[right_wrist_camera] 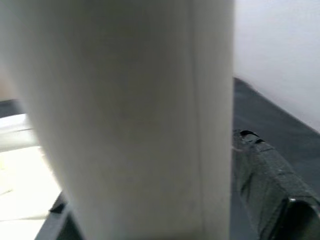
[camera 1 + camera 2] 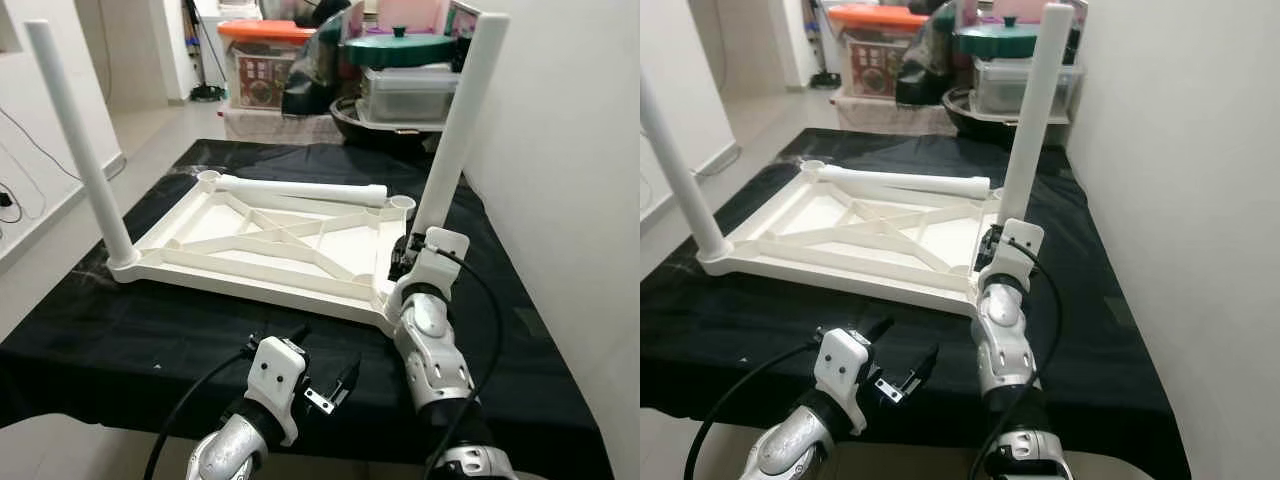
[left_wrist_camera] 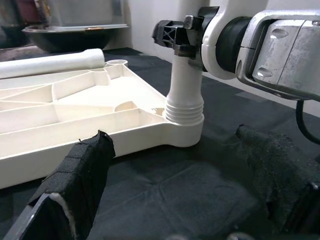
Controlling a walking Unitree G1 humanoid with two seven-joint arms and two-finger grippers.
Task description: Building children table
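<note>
An upturned white plastic table top (image 2: 260, 235) lies on a black cloth. One white leg (image 2: 80, 150) stands upright in its near left corner. Another upright leg (image 2: 460, 120) stands in the near right corner, its ribbed base (image 3: 185, 100) seated in the socket. My right gripper (image 2: 412, 250) is open around this leg just above the base, and the leg (image 1: 125, 125) sits close against one finger (image 1: 265, 175). A third leg (image 2: 300, 190) lies loose across the far side of the top. My left gripper (image 2: 325, 355) hovers open over the cloth near the front edge, holding nothing.
The black-covered table (image 2: 120, 330) ends just in front of me. A white wall (image 2: 570, 150) runs close along the right. Storage boxes (image 2: 262, 60), a green-lidded pot (image 2: 400, 48) and a dark bowl stand beyond the far edge. Open floor (image 2: 60, 230) lies to the left.
</note>
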